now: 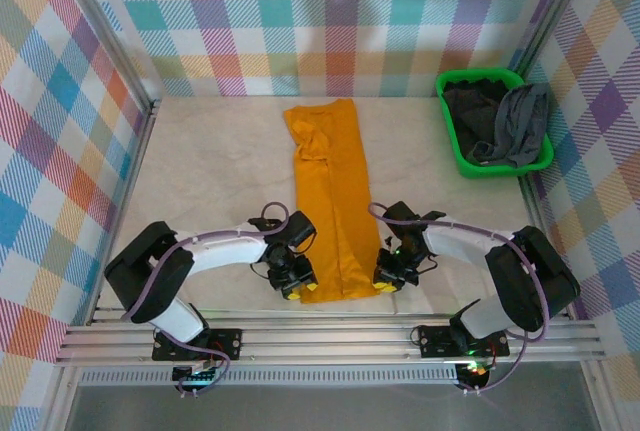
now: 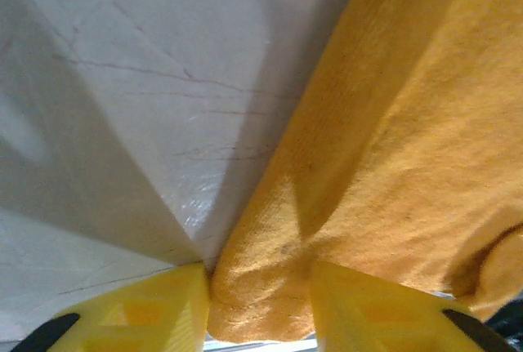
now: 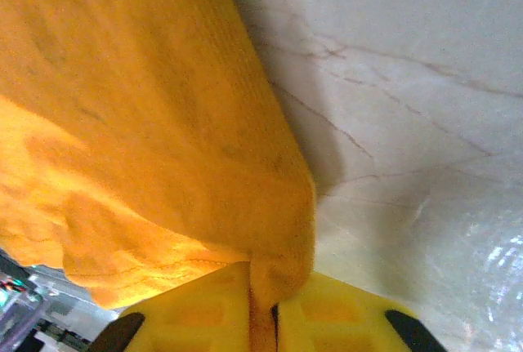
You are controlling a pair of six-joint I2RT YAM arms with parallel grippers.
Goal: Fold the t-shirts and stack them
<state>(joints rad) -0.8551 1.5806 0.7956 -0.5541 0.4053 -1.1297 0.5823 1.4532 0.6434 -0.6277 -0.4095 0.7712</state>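
Nearest the arm bases, the left gripper is sitting on the near left corner of the orange t-shirt, and the right gripper is sitting on its near right corner; both arms are reaching inward from the near edge of the table. In the left wrist view, the yellow fingers are standing partly apart with a thick fold of the shirt's edge filling the gap, and they are closing around the cloth, not yet gripping it; pale, faintly veined tabletop is lying to the left of the fold. In the right wrist view, the fingers are standing almost together, pinching a thin fold of the shirt's hem between them, with the cloth rising to the left and bare table lying to the right.

Further out, the orange shirt is lying as one long narrow strip down the middle of the table, running from the grippers toward the far wall; its far part is looking rumpled.

At the far right corner, a green basket is holding a grey t-shirt draped at its right side and a black t-shirt lying at its left.
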